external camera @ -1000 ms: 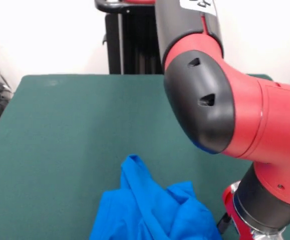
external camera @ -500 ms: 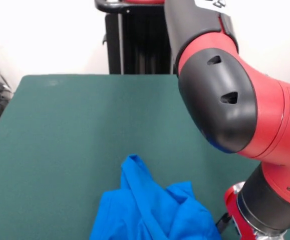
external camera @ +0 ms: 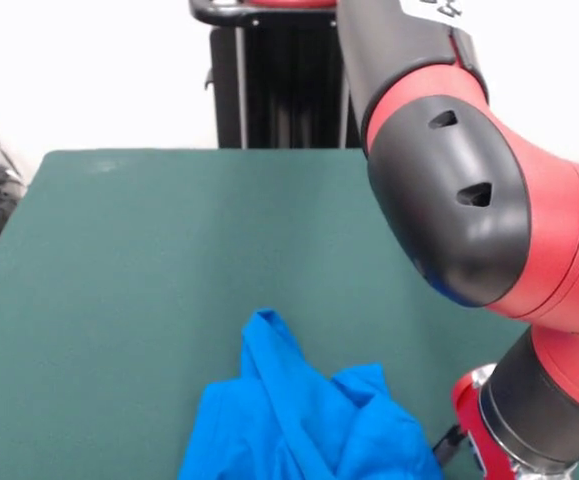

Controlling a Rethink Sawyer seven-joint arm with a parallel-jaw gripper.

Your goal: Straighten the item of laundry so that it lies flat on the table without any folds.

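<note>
Laundry: one blue T-shirt (external camera: 304, 420), bunched in a heap at the near edge of the table (external camera: 149, 260), slightly right of centre; its lower part runs out of the picture. A raised fold peaks at its far left corner, and a second ridge stands to the right.
Print: not visible; only plain blue cloth shows.
Table: one, covered in dark green cloth, bare apart from the shirt.
Arm: one red and black arm (external camera: 489, 220) descends at the right, its wrist just beside the shirt's right edge.
Claw: hidden below the picture's edge; open or closed cannot be told.
Step in hand: judged as positioning beside the heap to take an edge.
Technique: grip a single outer layer at a corner, not the whole bunch. Draw outward, low and slow, so the folds open without dragging the heap.
Progress: judged early; the shirt is far from flat.
</note>
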